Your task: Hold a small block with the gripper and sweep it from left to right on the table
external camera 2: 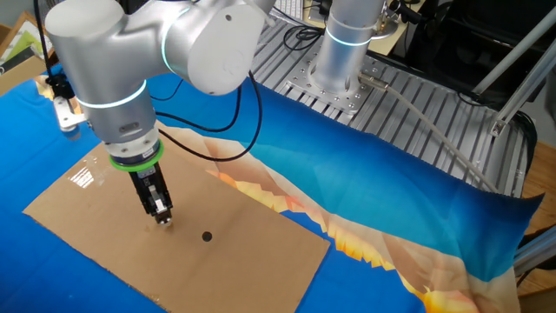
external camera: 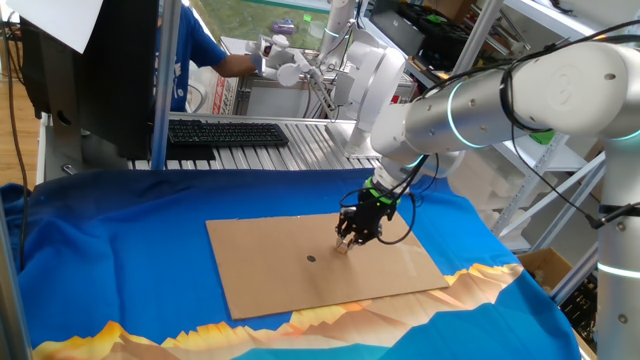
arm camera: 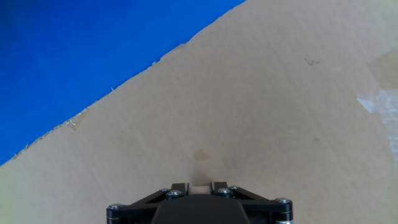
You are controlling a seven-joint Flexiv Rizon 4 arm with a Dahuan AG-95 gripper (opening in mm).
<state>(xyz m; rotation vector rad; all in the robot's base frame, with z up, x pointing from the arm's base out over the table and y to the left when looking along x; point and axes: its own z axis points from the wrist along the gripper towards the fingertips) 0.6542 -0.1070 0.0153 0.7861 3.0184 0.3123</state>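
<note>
My black gripper [external camera: 345, 243] with its green ring points straight down onto the brown cardboard sheet [external camera: 270, 275] on the blue-clothed table [external camera: 120, 260]. Its fingers are shut on the small block [arm camera: 199, 185], a pale tan piece that shows between the two fingertips in the hand view. In the other fixed view the gripper [external camera 2: 162, 217] touches the cardboard [external camera 2: 252, 252] with the pale block [external camera 2: 164, 222] at its tip. A small dark dot [external camera 2: 207, 236] lies on the sheet a short way from the gripper; it is also seen in one fixed view as the dot [external camera: 311, 258].
Behind the table stands a slatted metal bench with a black keyboard [external camera: 228, 132]. A white robot hand [external camera: 290, 66] and a person in blue [external camera: 195, 50] are at the back. Black cables [external camera 2: 217, 152] hang from the arm over the cloth. Clear tape [arm camera: 379, 102] sits on the cardboard.
</note>
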